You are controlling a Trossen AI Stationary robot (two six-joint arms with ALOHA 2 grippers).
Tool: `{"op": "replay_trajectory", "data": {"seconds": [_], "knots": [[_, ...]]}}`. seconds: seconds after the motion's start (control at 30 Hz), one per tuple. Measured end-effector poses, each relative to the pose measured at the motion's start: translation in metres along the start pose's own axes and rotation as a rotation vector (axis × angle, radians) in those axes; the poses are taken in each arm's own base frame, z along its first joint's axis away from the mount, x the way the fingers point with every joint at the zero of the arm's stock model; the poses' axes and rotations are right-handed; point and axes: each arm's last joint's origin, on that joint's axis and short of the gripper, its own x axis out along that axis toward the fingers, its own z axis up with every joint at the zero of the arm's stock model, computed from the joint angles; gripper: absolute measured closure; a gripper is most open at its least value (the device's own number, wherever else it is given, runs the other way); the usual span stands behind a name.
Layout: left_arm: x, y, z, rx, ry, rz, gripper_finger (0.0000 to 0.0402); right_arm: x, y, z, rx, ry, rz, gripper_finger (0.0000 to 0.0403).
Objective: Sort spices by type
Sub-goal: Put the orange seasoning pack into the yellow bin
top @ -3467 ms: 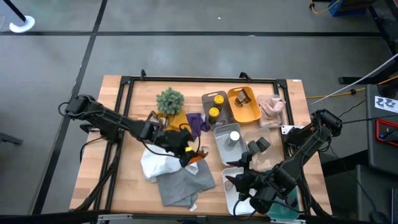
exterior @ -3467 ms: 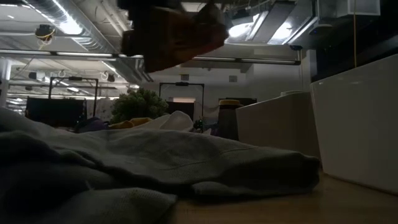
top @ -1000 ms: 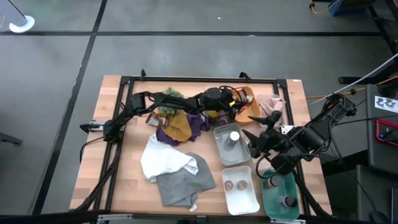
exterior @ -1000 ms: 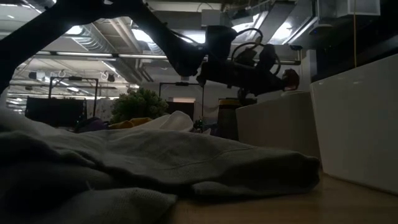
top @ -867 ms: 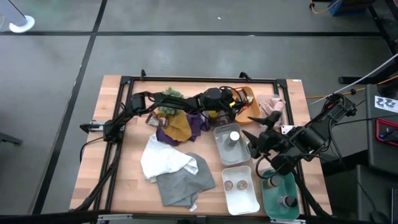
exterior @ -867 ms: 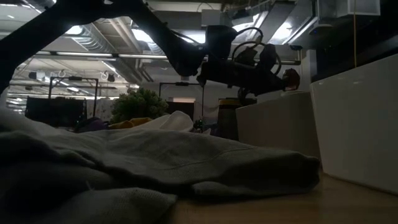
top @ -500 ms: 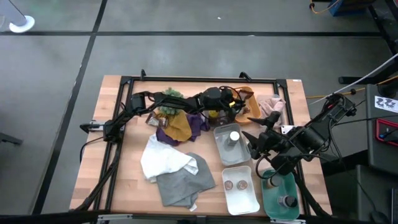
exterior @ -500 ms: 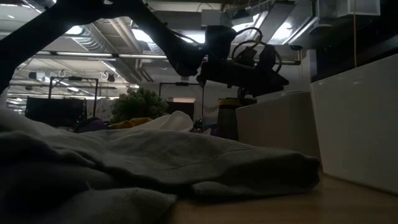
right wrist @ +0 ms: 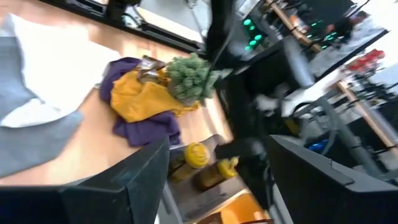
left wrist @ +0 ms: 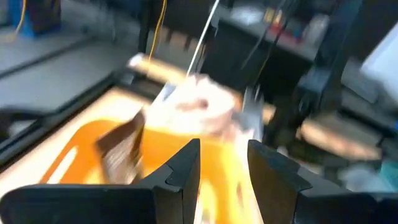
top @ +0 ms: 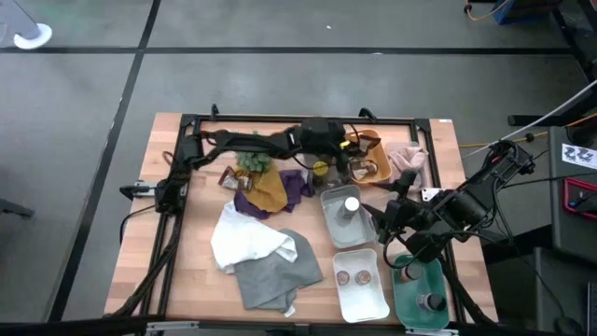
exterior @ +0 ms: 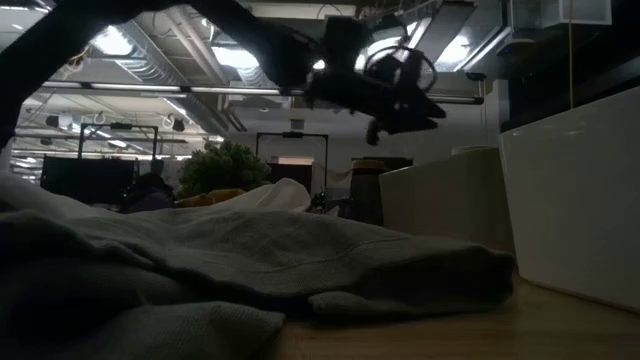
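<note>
wooden table (top: 187, 271) under a black frame, seen from above, with cloths heaped at its middle and a row of trays on my right side. my left gripper (top: 347, 161) reaches across to the far side and hangs over the orange tray (top: 378, 175); its fingers (left wrist: 180, 174) stand parted with nothing between them. a brown packet (left wrist: 121, 149) stands on edge inside that tray, long axis upright, just ahead of and a little to one side of the fingers. beside it, yellow-topped tins (top: 322, 168) sit in a grey tray (top: 311, 149). another brown packet (top: 227, 177) lies by the plant (top: 252, 163), near the mustard cloth (top: 266, 191), closer to my left arm than my right. my right gripper (top: 384, 217) waits over the middle trays, fingers spread wide and empty. i judge the loose packet is next.
</note>
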Motion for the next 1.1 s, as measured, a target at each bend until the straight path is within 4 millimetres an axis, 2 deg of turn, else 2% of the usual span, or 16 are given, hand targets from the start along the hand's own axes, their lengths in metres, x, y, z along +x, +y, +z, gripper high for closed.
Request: {"op": "replay_trajectory", "data": {"seconds": [0.13, 0.3, 0.47, 0.53, 0.7, 0.9, 1.0, 1.1], "knots": [[-0.035, -0.003, 0.021, 0.067, 0.213, 0.050, 0.0284, 0.000, 0.001, -0.001, 0.035, 0.015, 0.044, 0.0134], [-0.095, -0.012, 0.044, 0.117, 0.481, 0.103, 0.0284, 0.001, 0.004, -0.002, 0.031, 0.030, 0.052, 0.0134], [-0.159, -0.025, 0.060, 0.146, 0.702, 0.158, 0.0284, 0.005, 0.011, -0.002, 0.010, 0.042, 0.047, 0.0134], [-0.179, -0.030, 0.060, 0.126, 0.761, 0.183, 0.0284, 0.007, 0.014, -0.002, 0.000, 0.048, 0.046, 0.0134], [-0.226, -0.038, 0.043, 0.059, 0.819, 0.218, 0.0284, 0.012, 0.023, -0.002, 0.004, 0.064, 0.044, 0.0134], [-0.272, -0.037, 0.008, 0.023, 0.903, 0.243, 0.0284, 0.017, 0.033, -0.003, -0.017, 0.082, 0.052, 0.0134], [-0.288, -0.034, -0.014, 0.028, 0.980, 0.249, 0.0284, 0.018, 0.035, -0.003, -0.022, 0.085, 0.052, 0.0134], [-0.296, -0.028, -0.038, 0.019, 1.045, 0.260, 0.0284, 0.018, 0.036, -0.002, -0.015, 0.084, 0.059, 0.0134]]}}
